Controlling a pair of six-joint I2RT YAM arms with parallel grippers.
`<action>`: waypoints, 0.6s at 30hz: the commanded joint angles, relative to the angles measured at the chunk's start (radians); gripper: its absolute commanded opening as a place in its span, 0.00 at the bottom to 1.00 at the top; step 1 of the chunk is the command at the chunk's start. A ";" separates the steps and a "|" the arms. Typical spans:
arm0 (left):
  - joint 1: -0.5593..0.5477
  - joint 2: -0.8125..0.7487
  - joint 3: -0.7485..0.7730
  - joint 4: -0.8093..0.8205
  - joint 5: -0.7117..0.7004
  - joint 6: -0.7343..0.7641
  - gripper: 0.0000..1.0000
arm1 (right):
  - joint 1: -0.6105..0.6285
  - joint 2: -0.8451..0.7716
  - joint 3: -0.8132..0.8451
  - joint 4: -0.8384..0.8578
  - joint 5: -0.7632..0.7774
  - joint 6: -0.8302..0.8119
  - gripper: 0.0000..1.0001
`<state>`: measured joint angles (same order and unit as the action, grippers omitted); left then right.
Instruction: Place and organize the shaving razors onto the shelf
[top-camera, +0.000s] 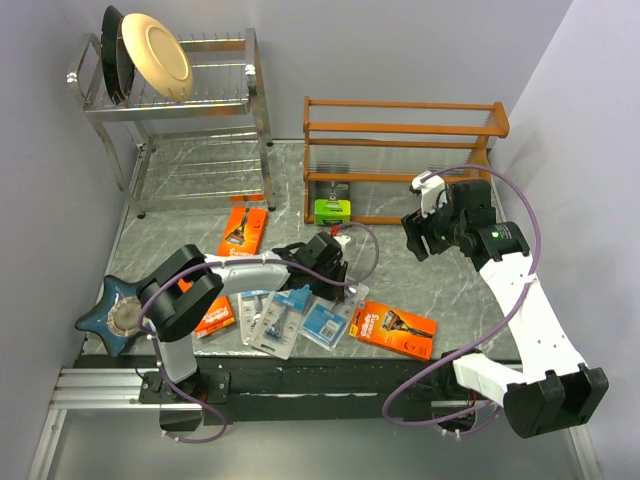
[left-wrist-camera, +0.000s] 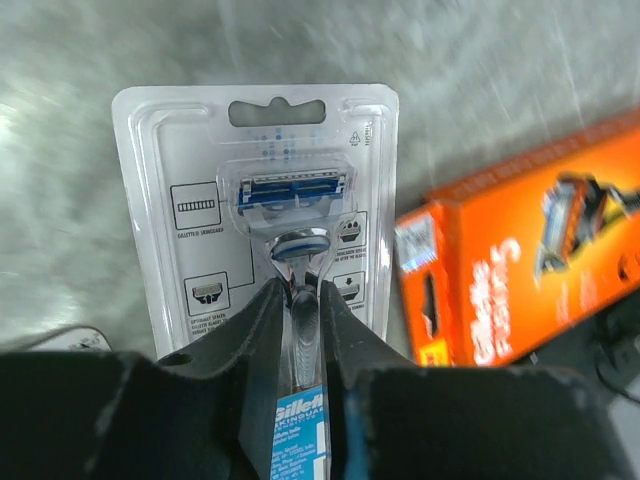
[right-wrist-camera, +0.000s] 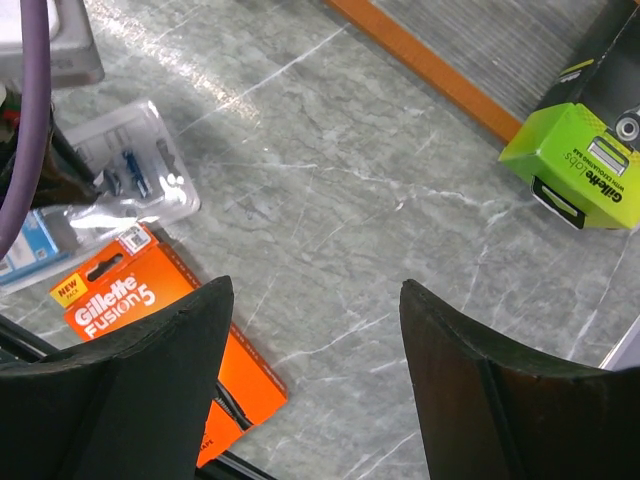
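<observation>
Left wrist view has the action: the left fingers (left-wrist-camera: 250, 380) are pinched in on the raised handle bubble of a pale blue-and-clear blister card (left-wrist-camera: 200, 190), 1 finger on each side. The card reads sharp while the surface (right-wrist-camera: 330, 200) behind it smears, so I judge it gripped and moving with the arm. An orange pack (left-wrist-camera: 520, 270) lies just beside it.

Across the way, the right fingers (right-wrist-camera: 130, 380) stand wide apart with nothing between them, hovering over bare surface in front of the shelf (top-camera: 400, 104). Only 1 pack is clearly home so far, a lime-green box (top-camera: 333, 210) at the left end of the bottom tier. The other orange packs and blister cards lie scattered across the table.

Now, doing this carry well. That is a narrow hold on a rounded bubble, and the card is broad and flat, so it could swivel. My call is a straight lift and a slow, level swing toward the shelf. It should come in above the front rail rather than nudging it. The card should lie flat across the slats, because an edge could drop between them. A spot beside the green box leaves room to group like with like. The right arm sits close to the shelf front, so it needs a wide berth. The left fingers should part only once the card rests on wood.
</observation>
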<state>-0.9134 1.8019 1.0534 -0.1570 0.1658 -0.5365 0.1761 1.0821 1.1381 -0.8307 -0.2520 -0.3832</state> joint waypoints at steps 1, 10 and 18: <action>0.036 0.033 0.049 -0.044 -0.163 0.030 0.19 | -0.006 -0.013 0.018 0.025 0.013 -0.016 0.75; 0.114 0.091 0.171 -0.041 -0.295 0.079 0.19 | -0.006 0.028 0.034 0.028 -0.016 -0.032 0.75; 0.171 -0.042 0.151 0.034 0.161 0.265 0.58 | -0.006 0.024 0.005 0.015 -0.009 -0.052 0.76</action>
<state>-0.7433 1.8805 1.1965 -0.1841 0.0231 -0.4080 0.1741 1.1206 1.1389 -0.8238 -0.2562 -0.4160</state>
